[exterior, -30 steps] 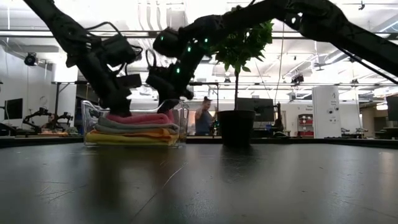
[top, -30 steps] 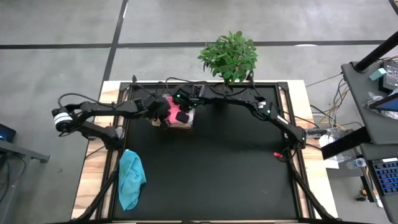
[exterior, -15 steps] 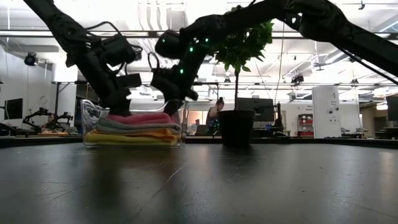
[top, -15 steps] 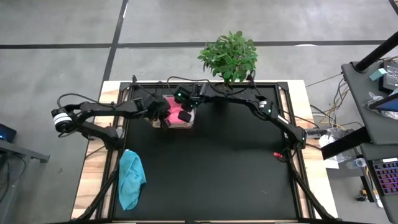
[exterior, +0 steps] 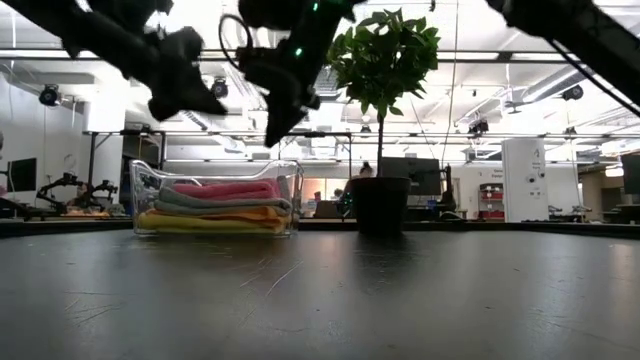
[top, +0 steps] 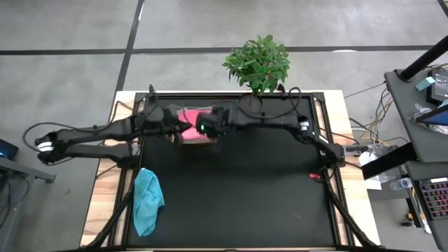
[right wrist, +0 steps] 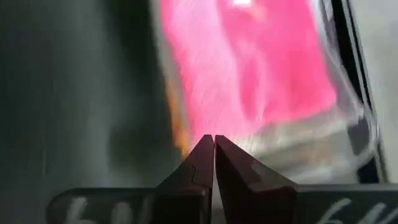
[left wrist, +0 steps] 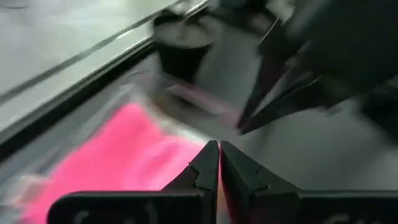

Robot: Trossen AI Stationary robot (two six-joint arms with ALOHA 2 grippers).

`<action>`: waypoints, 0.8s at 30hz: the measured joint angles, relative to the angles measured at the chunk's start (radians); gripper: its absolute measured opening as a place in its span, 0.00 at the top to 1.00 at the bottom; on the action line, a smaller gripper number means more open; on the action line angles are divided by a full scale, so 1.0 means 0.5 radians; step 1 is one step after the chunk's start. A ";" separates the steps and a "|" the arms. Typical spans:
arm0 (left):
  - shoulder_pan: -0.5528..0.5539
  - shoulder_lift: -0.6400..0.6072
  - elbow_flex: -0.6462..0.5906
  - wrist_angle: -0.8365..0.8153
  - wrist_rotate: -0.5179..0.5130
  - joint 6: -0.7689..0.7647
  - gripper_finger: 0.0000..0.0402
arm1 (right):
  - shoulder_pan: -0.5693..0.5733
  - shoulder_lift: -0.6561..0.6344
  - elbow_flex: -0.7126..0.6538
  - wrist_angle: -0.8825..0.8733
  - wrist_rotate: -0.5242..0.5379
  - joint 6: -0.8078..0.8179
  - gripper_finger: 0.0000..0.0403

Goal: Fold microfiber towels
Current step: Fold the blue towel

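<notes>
Both grippers, left [exterior: 205, 103] and right [exterior: 275, 128], have lifted clear of the clear box [exterior: 215, 198] at upper left, fingers closed, empty. Stacked towels [exterior: 222, 204] remain inside; teal towel [top: 147, 201] lies lower left: soft, light; pinch corners.

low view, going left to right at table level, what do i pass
clear plastic box holding the stacked towels → potted plant
</notes>
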 joint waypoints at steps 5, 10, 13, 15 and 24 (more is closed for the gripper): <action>-0.471 -0.139 -0.013 -0.033 -0.006 -0.363 1.00 | 0.230 -0.041 -0.062 -0.344 0.334 0.071 0.98; -1.032 -0.104 -0.012 -0.266 -0.180 -0.883 1.00 | 0.381 -0.066 -0.150 -0.434 0.379 0.095 0.98; -1.354 -0.030 0.007 -0.560 -0.320 -1.335 1.00 | 0.447 -0.066 -0.198 -0.415 0.379 0.095 0.98; -1.553 0.040 0.030 -0.854 -0.370 -1.771 1.00 | 0.481 -0.066 -0.239 -0.359 0.379 0.096 0.98; -1.992 0.652 0.299 -1.797 0.100 -2.883 1.00 | 0.518 -0.082 -0.407 -0.105 0.378 0.065 0.98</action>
